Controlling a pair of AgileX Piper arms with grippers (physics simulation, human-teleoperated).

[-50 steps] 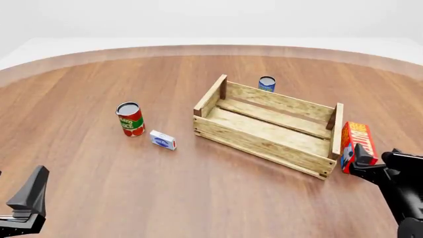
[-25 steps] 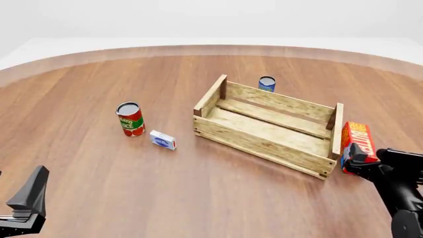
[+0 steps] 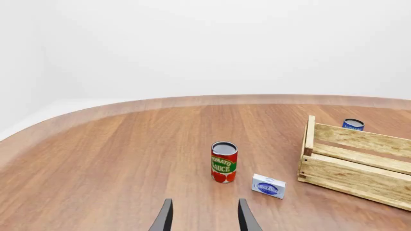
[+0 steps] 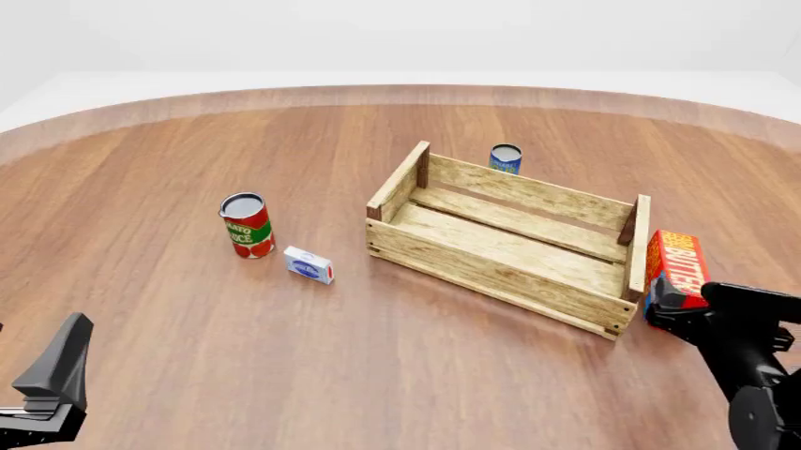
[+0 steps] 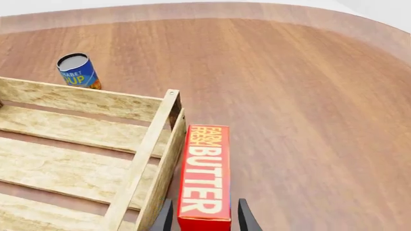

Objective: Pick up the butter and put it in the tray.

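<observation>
The butter [image 4: 677, 266] is a red-and-orange carton lying on the table just outside the right end board of the tray [image 4: 501, 273], a light wooden slat crate. In the right wrist view the butter [image 5: 205, 178] lies lengthwise beside the tray's end board [image 5: 154, 159]. My right gripper [image 5: 205, 211] is open, its fingers on either side of the carton's near end with small gaps showing. From the front, the right gripper [image 4: 692, 306] sits at the butter's near end. My left gripper [image 4: 56, 375] is open and holds nothing at the near left.
A red-and-green tomato sauce can [image 4: 247, 225] and a small white-and-blue box [image 4: 308, 265] stand left of the tray. A blue soup can [image 4: 505, 158] stands behind the tray's far wall. The left wrist view shows the sauce can [image 3: 224, 161], the box [image 3: 268, 186] and the tray [image 3: 353, 168].
My right gripper has moved down and a little left, so its fingers now straddle the butter's near end. The butter and the left arm have not moved.
</observation>
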